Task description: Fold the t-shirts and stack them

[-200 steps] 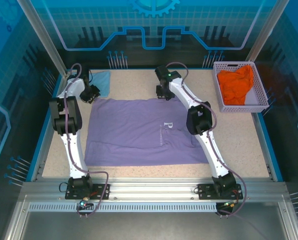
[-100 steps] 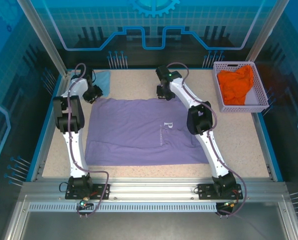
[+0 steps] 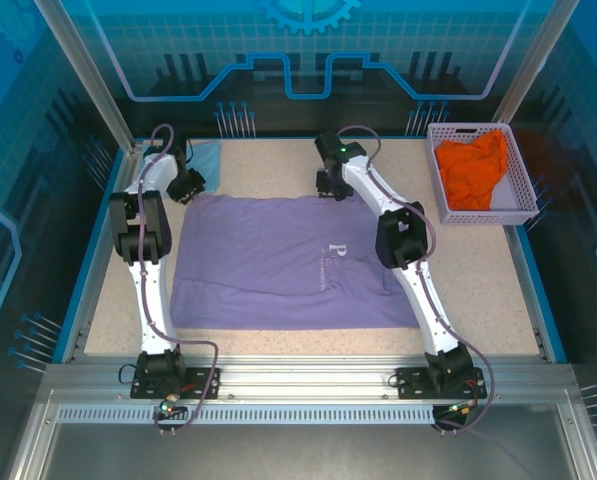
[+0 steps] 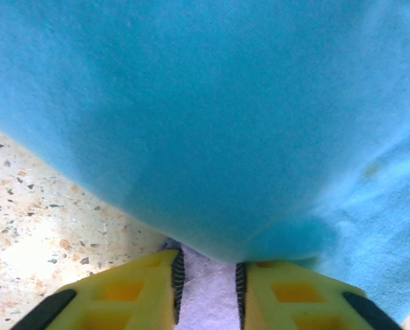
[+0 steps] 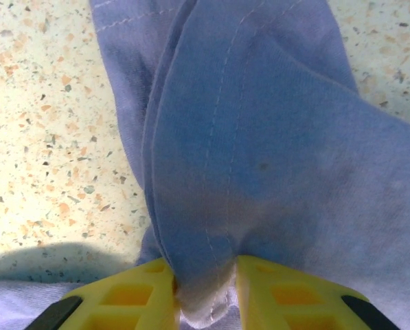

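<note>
**Both my grippers are at the far edge of the lavender t-shirt**

The lavender t-shirt (image 3: 278, 265) lies spread flat on the speckled table (image 3: 478, 270), and I place everything else against it. Its small white lettering (image 3: 335, 258) sits right of its middle, beside my right arm.

My left gripper (image 3: 188, 185) is down at the shirt's far left corner. In the left wrist view, that gripper (image 4: 206, 275) has its yellow fingers (image 4: 122, 295) drawn close together. Pale lavender cloth fills the narrow gap between them, but they are still closing and don't yet pinch the shirt's edge. Just past those fingers the light blue t-shirt (image 4: 205, 103) covers most of the view, with bare table to its left. From above, the light blue t-shirt (image 3: 206, 158) lies just beyond the lavender shirt's far left corner, partly under my left arm.

My right gripper (image 3: 330, 185) is at the lavender shirt's far edge, right of its middle. In the right wrist view, this gripper (image 5: 205, 289) is still part open around a bunched fold of lavender cloth. The stitched seams run away from the fingers (image 5: 280, 295) and the fabric rises in a ridge off the table.

The orange t-shirt (image 3: 471, 170) lies crumpled in the pale lattice basket (image 3: 526, 190), well apart from the lavender shirt, beyond its far right corner.
</note>
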